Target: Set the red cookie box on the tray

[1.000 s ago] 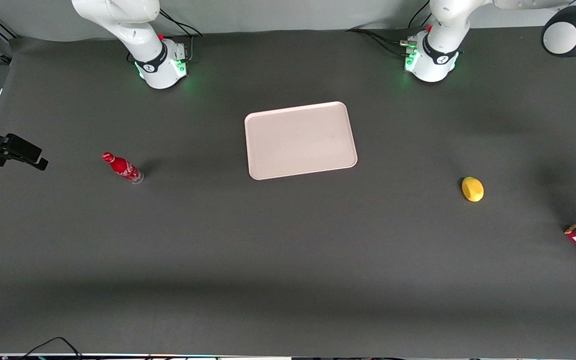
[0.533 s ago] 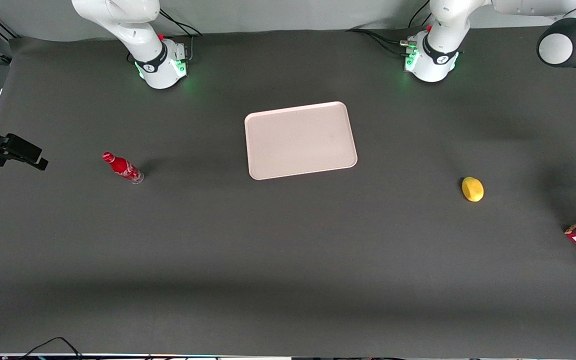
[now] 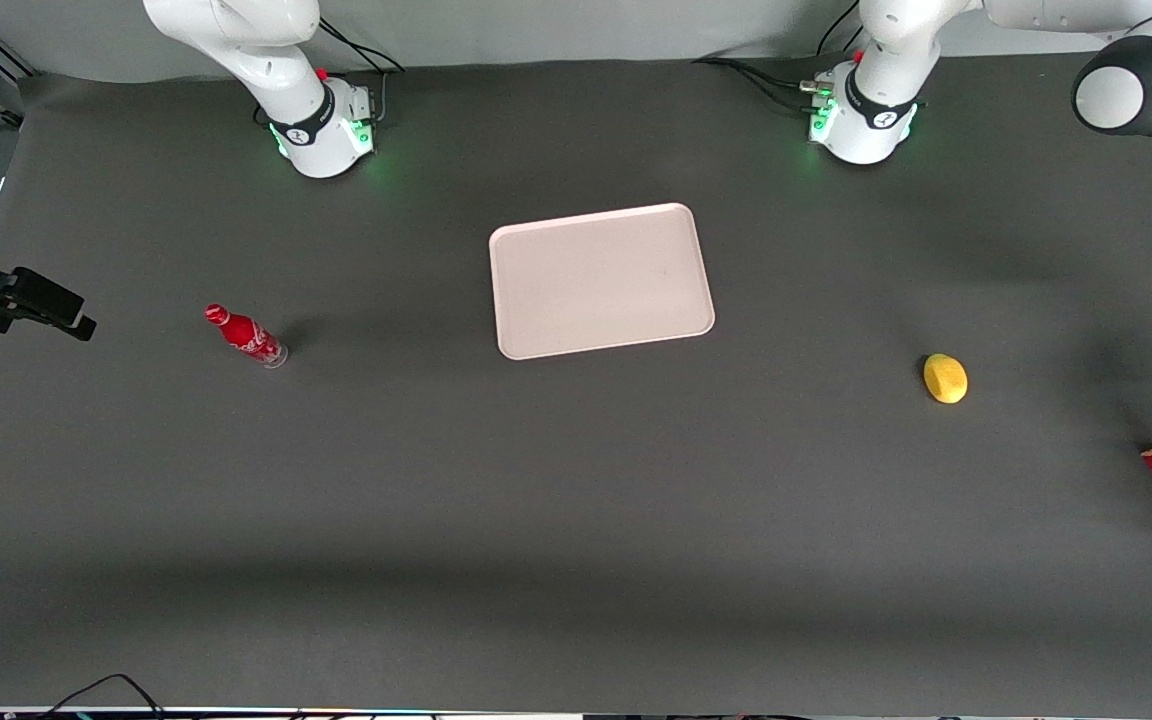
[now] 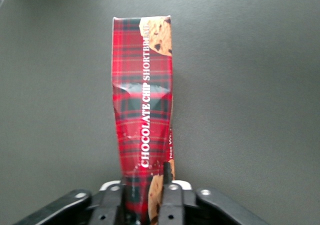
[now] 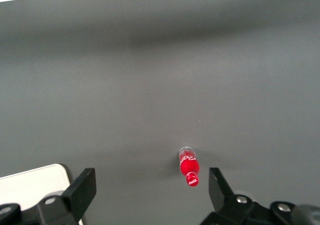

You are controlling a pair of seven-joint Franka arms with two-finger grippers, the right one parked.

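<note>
Dark grey bench (image 3: 576,520), pale wall at far edge. Box (image 4: 143,110) at working arm's end of bench, near edge of front view, well apart from tray (image 3: 601,280) at bench centre. Gripper (image 4: 144,197) over box's near end; jaws pinching box across its narrow width. Box long axis runs straight out from jaws. Lifted or on bench: can't tell. Judged next: carry toward parked arm's end, to tray. Lemon (image 3: 945,378) lies between box & tray. Bottle (image 3: 245,335) toward parked arm's end.
</note>
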